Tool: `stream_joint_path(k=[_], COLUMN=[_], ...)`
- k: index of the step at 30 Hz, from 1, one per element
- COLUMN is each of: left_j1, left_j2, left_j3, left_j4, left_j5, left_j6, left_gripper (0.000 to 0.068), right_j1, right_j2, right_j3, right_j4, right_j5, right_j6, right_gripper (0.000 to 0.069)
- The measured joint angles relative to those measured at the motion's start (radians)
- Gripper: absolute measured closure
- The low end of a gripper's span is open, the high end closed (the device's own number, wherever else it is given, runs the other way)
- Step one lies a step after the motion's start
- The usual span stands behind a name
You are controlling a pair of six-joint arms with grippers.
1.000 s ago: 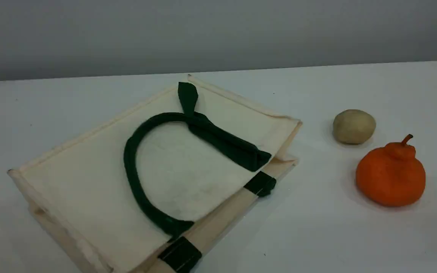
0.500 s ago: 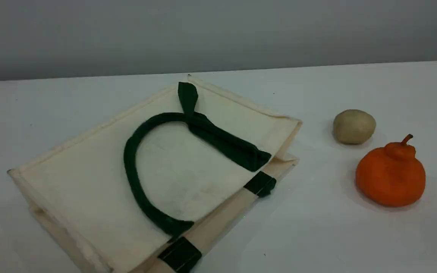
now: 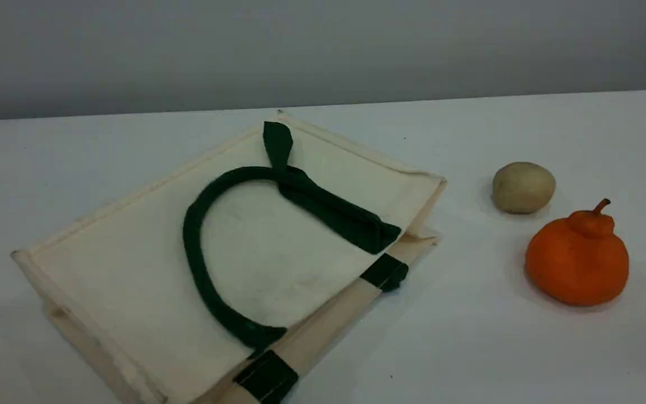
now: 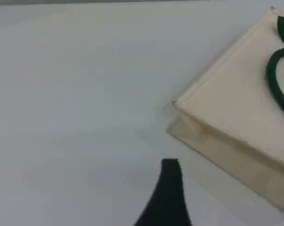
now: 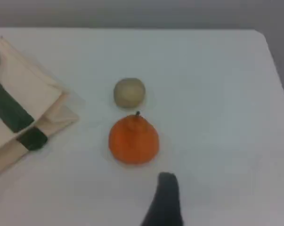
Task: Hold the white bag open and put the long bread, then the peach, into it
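The white bag (image 3: 132, 264) lies flat and closed on the table, its mouth edge toward the right. One dark green handle (image 3: 191, 235) loops across its top face. The left wrist view shows the bag's corner (image 4: 236, 103) up and to the right of my left gripper's dark fingertip (image 4: 170, 165), well apart from it. In the right wrist view the bag's mouth end (image 5: 19, 84) is at the far left, and my right gripper's fingertip (image 5: 166, 179) hovers below the fruit. Nothing is held by either gripper. The long bread and the peach are out of view.
A beige potato-like lump (image 3: 523, 187) sits right of the bag, with a larger orange stemmed fruit (image 3: 577, 261) just in front of it; both appear in the right wrist view as lump (image 5: 129, 92) and fruit (image 5: 133, 140). The table's right edge (image 5: 273, 61) runs nearby.
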Motion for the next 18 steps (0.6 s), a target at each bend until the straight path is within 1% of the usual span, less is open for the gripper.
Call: stream_joint_path(k=[5,12,16,18], left_j1=[-0.015,-0.081,-0.093,-0.093], left_j2=[0.001,0.002,0.002,0.002], left_j3=[0.0,0.0,0.0,0.0], left_j4=[-0.001,0.0,0.0,0.001], left_j5=[0.0,0.0,0.0,0.0], left_j6=[0.0,0.0,0.0,0.0], left_gripper=[0.0094,0.0094,0.0094,0.0094], right_j1=[-0.013,-0.057,-0.066,-0.051], right_j2=[-0.03,-0.029,-0.028,-0.028], right_j3=[0.0,0.0,0.0,0.0], right_j4=[-0.002,-0.003,-0.003,-0.003], right_j5=[0.0,0.0,0.0,0.0], right_j6=[0.0,0.0,0.0,0.0], right_gripper=[0.0113,0.0113,0.0113,0.0113])
